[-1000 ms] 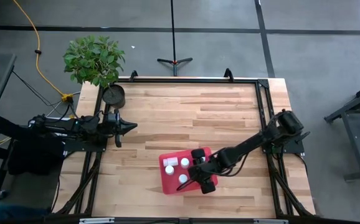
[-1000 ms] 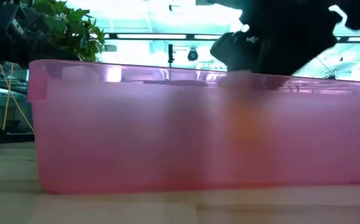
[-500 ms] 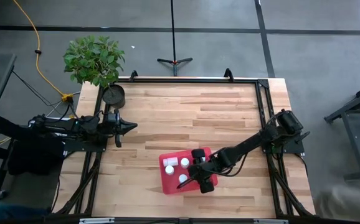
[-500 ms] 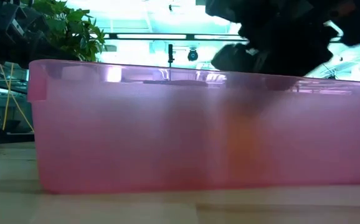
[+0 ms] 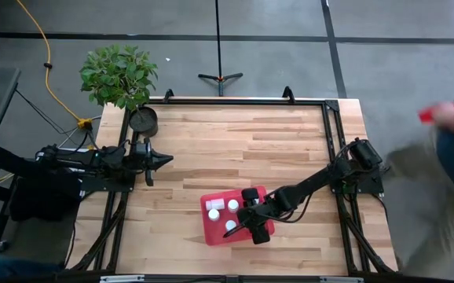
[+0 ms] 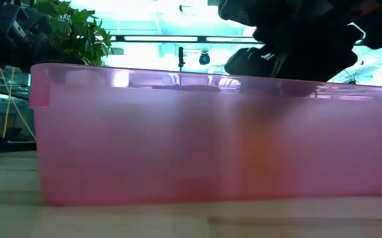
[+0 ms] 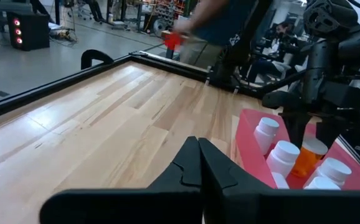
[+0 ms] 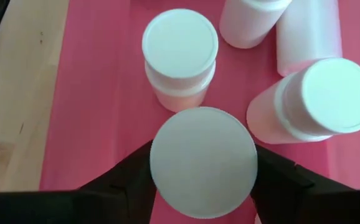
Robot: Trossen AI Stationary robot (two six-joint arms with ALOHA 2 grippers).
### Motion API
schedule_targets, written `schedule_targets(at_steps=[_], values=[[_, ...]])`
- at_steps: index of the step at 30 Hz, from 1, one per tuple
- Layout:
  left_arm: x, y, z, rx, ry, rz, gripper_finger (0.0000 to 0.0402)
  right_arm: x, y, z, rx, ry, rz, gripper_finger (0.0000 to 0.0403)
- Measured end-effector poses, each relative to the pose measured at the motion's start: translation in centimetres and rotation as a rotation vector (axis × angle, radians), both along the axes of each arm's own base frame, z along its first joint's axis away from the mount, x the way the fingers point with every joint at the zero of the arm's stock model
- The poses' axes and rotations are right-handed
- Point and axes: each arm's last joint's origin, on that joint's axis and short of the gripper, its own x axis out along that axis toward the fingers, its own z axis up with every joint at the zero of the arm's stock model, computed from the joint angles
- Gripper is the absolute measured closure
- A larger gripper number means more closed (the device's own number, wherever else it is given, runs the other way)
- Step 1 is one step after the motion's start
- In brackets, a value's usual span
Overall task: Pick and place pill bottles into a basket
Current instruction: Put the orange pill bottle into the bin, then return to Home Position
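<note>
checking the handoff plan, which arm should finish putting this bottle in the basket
Right. The right gripper is over the basket, shut on a bottle beside the others there. The left gripper is shut and empty, parked at the table's left edge.

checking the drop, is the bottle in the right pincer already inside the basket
Inside. The right pincer grips a white-capped bottle over the basket's red floor, between other bottles; whether it touches the floor, cannot tell.

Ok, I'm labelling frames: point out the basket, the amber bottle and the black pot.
basket (image 5: 208,233): high view, bare floor at its left corner.
amber bottle (image 7: 304,163): left wrist view, its orange body, in the basket.
black pot (image 5: 143,119): high view, its round top, by the plant.
</note>
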Motion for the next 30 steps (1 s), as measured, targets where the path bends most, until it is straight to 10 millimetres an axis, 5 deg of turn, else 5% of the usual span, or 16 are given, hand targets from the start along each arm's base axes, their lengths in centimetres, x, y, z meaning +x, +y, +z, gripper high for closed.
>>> schedule_targets(at_steps=[10,16,23,30], values=[[0.0,0.0,0.0,-0.005,-0.001,0.0,0.0355,-0.4,-0.2,0.3,-0.01,0.021,-0.001,0.0149],[0.0,0.0,0.0,0.019,0.004,0.009,0.0381,-1.0,-1.8,5.0,-0.04,-0.149,-0.082,0.0149],[0.0,0.1,0.0,0.02,0.003,0.032,0.0364,-0.9,-7.8,9.7,0.016,-0.418,-0.154,0.0186],[0.0,0.1,0.0,0.018,0.003,0.03,0.038,-4.9,-15.9,8.8,0.049,-0.615,-0.33,0.0279]])
